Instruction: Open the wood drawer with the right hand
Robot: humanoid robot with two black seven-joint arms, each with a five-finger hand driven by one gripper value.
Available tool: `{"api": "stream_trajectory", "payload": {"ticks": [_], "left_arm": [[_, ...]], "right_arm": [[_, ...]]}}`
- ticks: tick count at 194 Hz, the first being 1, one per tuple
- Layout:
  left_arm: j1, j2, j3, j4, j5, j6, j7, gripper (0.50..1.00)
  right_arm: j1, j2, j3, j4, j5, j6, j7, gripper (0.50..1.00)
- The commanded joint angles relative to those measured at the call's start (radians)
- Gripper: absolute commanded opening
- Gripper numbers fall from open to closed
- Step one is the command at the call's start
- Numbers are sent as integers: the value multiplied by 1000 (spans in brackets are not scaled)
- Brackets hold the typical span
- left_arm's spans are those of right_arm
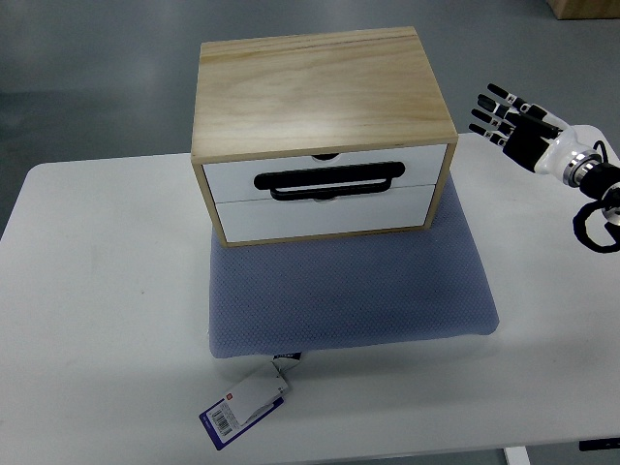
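A light wood box with two white drawer fronts sits on a blue-grey cushion in the middle of the white table. The upper drawer carries a black bar handle and looks shut flush; the lower drawer is shut too. My right hand hovers at the right, low over the table and well clear of the box, fingers spread and holding nothing. Its arm enters from the right edge. No left arm shows.
A white and blue tag hangs off the cushion's front edge onto the table. Grey floor lies beyond the table's far edge. A tan box corner shows at the top right.
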Motion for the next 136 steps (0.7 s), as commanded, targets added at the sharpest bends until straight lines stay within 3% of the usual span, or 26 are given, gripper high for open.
{"api": "stream_trajectory", "payload": {"ticks": [1,83,136], "left_arm": [[0,0,0,0,0,0,2,1000],[2,0,-3,-5,-5,0,0,1000],[0,0,-1,-3,-5,0,0,1000]], "right_arm": [[0,0,-6,0,1,0,-1,938],[-2,-13,-6,1,1,-7,-2,938],[8,-99,-1,6,1,69,2,936]]}}
